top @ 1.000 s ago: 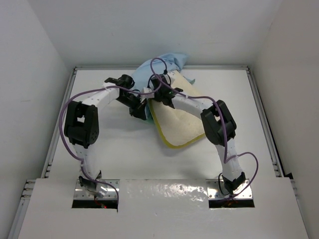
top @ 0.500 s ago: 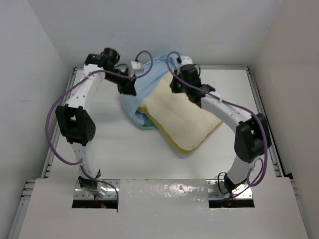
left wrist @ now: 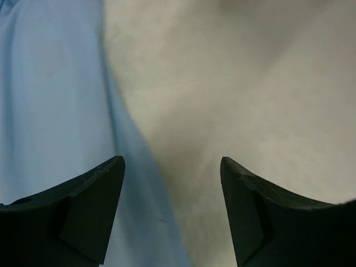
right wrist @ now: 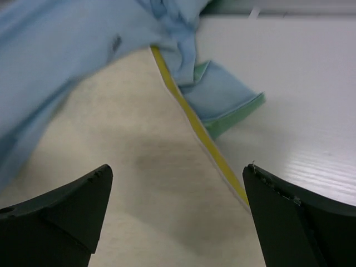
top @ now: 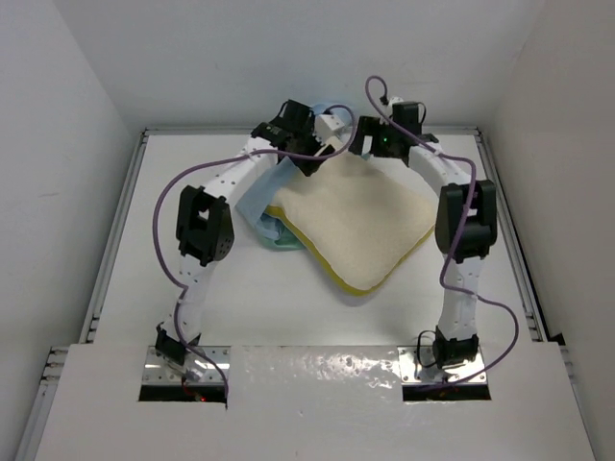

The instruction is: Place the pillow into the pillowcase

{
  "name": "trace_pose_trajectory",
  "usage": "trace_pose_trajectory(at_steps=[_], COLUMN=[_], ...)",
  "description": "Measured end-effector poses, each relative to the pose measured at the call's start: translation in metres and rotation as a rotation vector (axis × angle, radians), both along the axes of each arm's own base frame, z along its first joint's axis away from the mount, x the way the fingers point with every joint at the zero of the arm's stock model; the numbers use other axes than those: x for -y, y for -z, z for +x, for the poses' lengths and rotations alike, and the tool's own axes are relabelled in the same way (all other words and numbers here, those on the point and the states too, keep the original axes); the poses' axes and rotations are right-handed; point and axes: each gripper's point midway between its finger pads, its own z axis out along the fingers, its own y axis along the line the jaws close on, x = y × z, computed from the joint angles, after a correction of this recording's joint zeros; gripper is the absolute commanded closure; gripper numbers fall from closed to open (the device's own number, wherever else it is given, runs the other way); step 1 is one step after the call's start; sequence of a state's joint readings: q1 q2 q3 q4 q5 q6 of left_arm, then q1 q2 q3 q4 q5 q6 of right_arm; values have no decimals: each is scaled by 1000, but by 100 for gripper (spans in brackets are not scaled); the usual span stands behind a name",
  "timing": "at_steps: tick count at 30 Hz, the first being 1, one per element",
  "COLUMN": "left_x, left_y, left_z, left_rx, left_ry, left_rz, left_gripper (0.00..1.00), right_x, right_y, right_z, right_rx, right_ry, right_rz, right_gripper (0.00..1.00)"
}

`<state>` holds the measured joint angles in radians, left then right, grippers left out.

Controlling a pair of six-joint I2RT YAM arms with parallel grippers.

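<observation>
Pillow (top: 351, 226) lies mid-desk (top: 250, 288), with the pillowcase (top: 255, 197) bunched at its 10 o'clock corner, likely ready to be drawn over. At its 12 o'clock edge your left gripper (left wrist: 171, 164) and right gripper (right wrist: 178, 169) hover spread, holding nothing.

- Left arm (top: 205, 227): white links, bulky black joint blocks, a purple cable looping up from the base.
- Right arm (top: 465, 221): same white and black, purple cable too.
- Left fingers (left wrist: 83, 211), right fingers (right wrist: 61, 211): matte black wedges.
</observation>
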<state>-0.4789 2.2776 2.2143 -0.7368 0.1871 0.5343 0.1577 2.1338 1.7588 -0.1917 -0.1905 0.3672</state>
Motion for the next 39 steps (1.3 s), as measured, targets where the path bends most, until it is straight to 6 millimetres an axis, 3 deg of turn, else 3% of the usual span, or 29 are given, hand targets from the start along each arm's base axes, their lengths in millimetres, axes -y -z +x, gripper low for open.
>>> trace_pose_trajectory(at_steps=[4,7,9,10,11,13,14,17,20,25,27,30,32,35,36,39], left_x=[-31,-48,-51,-51,-51,-46,-44,-33,-21,-2,8,22,32,42,42,34], left_y=[23,34,42,45,49,52,53,52,40,-16,-40,-58,-56,-33,-19,2], left_z=[35,47,49,48,47,43,42,34,25,10,-4,-30,-55,-97,-117,-149], left_rx=[47,60,56,50,40,19,5,-52,-109,-128,-141,-171,-210,-301,-349,-430], left_ry=[-169,-240,-260,-257,-251,-223,-205,-142,-79,31,98,210,309,453,507,590], left_rz=[58,92,107,110,114,98,82,-7,-128,-305,-371,-428,-427,-386,-355,-301], left_gripper=[40,54,72,95,100,100,100,100,100,100,100,100,100,100,100,100], right_x=[-20,-34,-41,-44,-46,-54,-59,-66,-73,-107,-119,-128,-128,-121,-118,-102], right_y=[66,85,84,84,84,86,88,89,84,63,52,40,35,27,25,26], right_z=[-12,-21,-23,-23,-25,-30,-34,-43,-67,-144,-161,-164,-156,-140,-134,-122], right_rx=[-145,-178,-171,-166,-169,-178,-184,-176,-161,-128,-107,-56,-22,31,49,78], right_ry=[-77,-112,-134,-146,-154,-179,-191,-209,-221,-288,-306,-284,-237,-131,-86,63], right_rz=[67,89,92,91,90,96,100,81,32,-14,-1,33,65,117,140,187], right_gripper=[2,7,31,42,69,94,100,100,100,100,100,100,100,100,100,100])
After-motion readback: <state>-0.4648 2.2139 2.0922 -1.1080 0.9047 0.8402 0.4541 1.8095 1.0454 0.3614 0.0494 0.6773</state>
